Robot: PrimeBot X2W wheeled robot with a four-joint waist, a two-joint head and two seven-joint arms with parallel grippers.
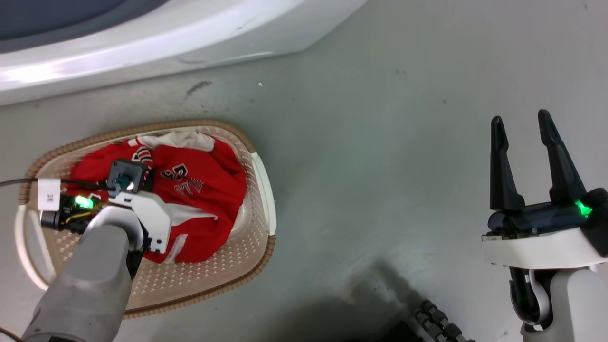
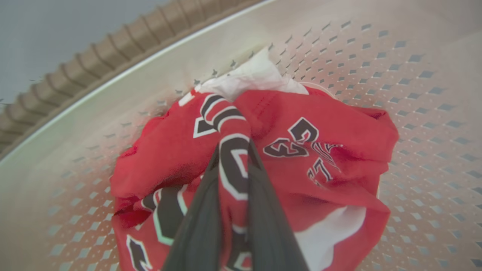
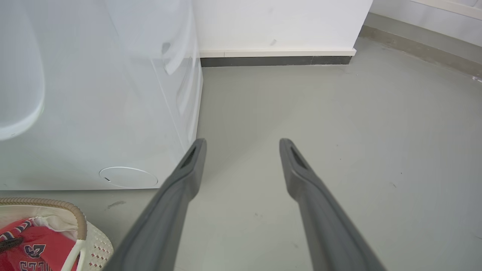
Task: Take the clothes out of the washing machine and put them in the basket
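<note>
Reaching down into the basket (image 1: 142, 127), left fingers (image 2: 203, 226) pinching red clothes (image 2: 320, 169), right fingers (image 3: 180, 195) wide.

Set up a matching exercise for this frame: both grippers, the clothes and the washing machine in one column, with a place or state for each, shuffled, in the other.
Column one:
1. left gripper
2. right gripper
3. clothes
4. washing machine

Column two:
A. open, above bare floor
B. lying in the basket
C. shut on a fold of red cloth
D. white, standing on the floor next to the basket

Pairs: 1-C, 2-A, 3-B, 4-D
</note>
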